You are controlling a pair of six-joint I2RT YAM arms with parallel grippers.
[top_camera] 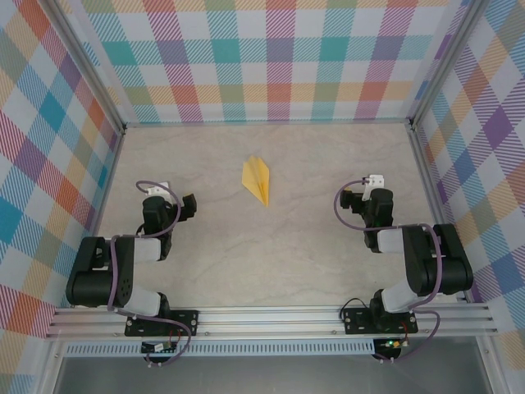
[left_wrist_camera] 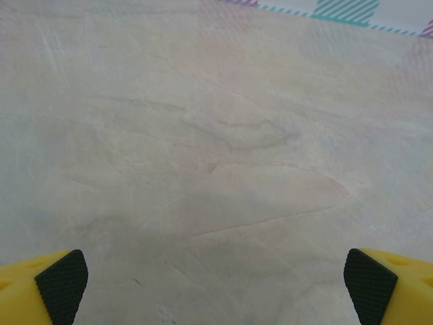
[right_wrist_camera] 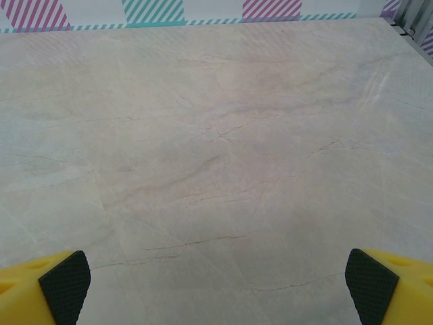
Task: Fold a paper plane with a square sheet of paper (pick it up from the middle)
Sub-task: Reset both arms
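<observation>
At mid-table [top_camera: 312,254], toward the back wall: yellow paper plane [top_camera: 257,180] lies flat, tip toward the arms. Left gripper [left_wrist_camera: 216,284] and right gripper [right_wrist_camera: 216,284] spread wide, holding nothing, well apart from it.

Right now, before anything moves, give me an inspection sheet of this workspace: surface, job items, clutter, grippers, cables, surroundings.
Surface: pale marble-look table, flat, veined.
Job's things: yellow paper plane, folded, lying mid-table between the arms, no gripper touching it.
Clutter: nothing seen.
Grippers: left gripper and right gripper both open, holding nothing.
Cables: purple cables looped along both arms, away from the plane.
Surroundings: plaid walls on three sides; aluminium rail at the near edge.
</observation>
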